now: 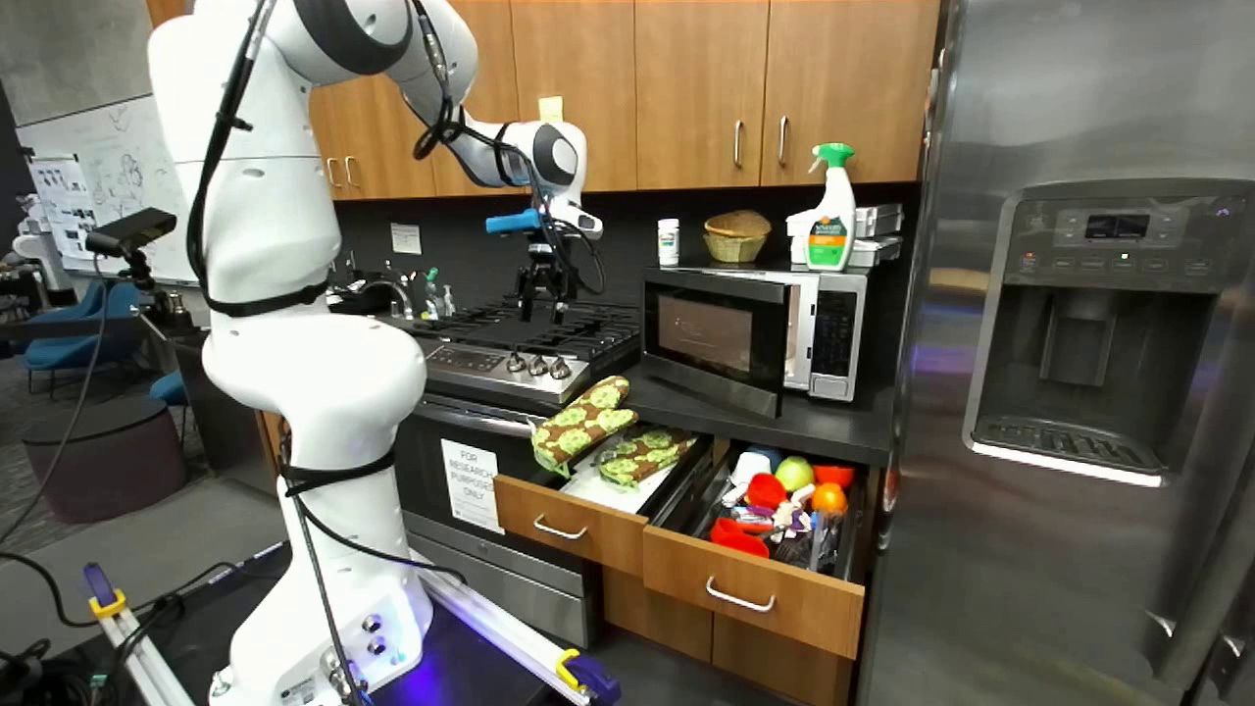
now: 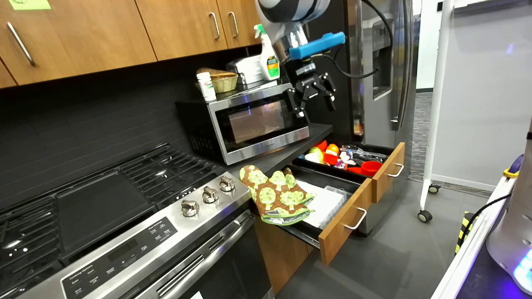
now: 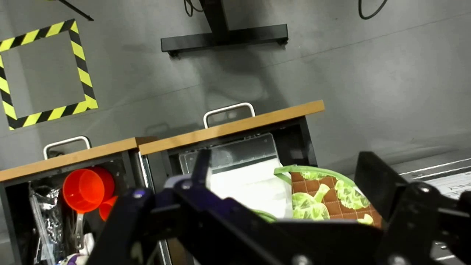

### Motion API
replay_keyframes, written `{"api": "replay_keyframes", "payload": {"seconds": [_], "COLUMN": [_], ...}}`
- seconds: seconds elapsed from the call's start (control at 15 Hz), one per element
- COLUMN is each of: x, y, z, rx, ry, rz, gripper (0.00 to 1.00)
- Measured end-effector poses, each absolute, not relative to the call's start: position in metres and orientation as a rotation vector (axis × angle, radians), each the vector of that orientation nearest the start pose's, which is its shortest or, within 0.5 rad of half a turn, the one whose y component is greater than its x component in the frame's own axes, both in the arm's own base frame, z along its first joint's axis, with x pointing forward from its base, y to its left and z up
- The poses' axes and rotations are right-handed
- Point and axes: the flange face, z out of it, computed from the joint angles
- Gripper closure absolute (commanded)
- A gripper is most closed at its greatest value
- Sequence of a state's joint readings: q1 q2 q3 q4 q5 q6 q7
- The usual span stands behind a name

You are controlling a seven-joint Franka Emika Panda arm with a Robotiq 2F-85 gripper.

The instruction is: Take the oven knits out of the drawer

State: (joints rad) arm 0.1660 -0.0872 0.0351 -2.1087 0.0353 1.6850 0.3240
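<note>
Two oven knits show, brown fabric with a green leafy pattern and green trim. One oven knit (image 1: 585, 427) (image 2: 276, 195) (image 3: 320, 198) lies slanted across the drawer's stove-side edge, partly outside it. Another oven knit (image 1: 647, 456) lies inside the drawer on white papers; in the wrist view it is mostly hidden by the gripper. The wooden drawer (image 1: 569, 520) (image 2: 347, 220) (image 3: 235, 127) is pulled out. My gripper (image 1: 542, 309) (image 2: 316, 109) (image 3: 286, 156) is open and empty. It hangs high above, apart from both knits, with fingers pointing down.
A neighbouring open drawer (image 1: 755, 588) holds red cups, toy fruit and utensils. A microwave (image 1: 833, 338) with its door ajar stands on the counter (image 1: 833, 427) above the drawers. The stove (image 2: 166, 224) is beside the drawer. A fridge (image 1: 1088, 549) stands past the counter.
</note>
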Motion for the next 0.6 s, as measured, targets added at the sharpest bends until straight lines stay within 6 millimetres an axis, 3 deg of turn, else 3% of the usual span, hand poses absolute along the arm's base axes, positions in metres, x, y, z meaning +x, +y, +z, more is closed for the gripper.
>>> {"api": "replay_keyframes", "payload": {"seconds": [0.33, 0.6], "x": [0.411, 0.399], "y": [0.082, 0.082], "z": [0.394, 0.396], "rx": [-3.150, -3.154], "ry": [0.187, 0.175], "rz": [0.531, 0.507], "gripper": [0.00, 0.00]}}
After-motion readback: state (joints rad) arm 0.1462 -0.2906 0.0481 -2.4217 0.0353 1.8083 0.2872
